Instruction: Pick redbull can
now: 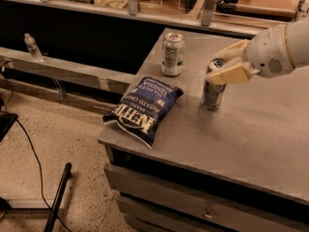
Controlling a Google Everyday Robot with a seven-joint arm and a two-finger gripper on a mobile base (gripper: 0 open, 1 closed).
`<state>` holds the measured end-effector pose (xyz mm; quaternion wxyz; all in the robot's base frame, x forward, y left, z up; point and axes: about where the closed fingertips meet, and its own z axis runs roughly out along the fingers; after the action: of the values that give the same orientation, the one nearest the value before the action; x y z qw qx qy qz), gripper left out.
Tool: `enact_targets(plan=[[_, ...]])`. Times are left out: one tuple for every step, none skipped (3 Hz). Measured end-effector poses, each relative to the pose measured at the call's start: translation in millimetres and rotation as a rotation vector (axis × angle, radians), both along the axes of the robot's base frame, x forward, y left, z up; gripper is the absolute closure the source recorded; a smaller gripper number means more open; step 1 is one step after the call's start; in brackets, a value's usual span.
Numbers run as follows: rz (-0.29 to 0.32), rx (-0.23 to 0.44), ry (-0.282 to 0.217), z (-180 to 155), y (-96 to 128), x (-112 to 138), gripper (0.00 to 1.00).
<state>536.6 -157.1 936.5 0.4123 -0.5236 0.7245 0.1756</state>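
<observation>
Closing on the redbull can [213, 92] is the step in hand — the gripper [212, 69] comes in from the right side of the desk [251, 129] with fingers closing, one each side of the can's top, not yet pinching. The can stands upright mid-desk, in from the left edge. Better to sink lower before squeezing — a grip at the rim could tip it toward the chip bag [145, 108].

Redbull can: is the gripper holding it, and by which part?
Cannot be told: the gripper is at the top of the redbull can, which stands on the table.
</observation>
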Motion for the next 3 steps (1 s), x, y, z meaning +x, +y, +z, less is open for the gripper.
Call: enact_targets(plan=[[0.023, -0.005, 0.010, 1.4, 5.5, -1.3, 0.88], [0.034, -0.002, 0.005, 5.7, 11.3, 1.5, 1.00], [0.054, -0.004, -0.014, 24.7, 25.7, 4.5, 1.00]])
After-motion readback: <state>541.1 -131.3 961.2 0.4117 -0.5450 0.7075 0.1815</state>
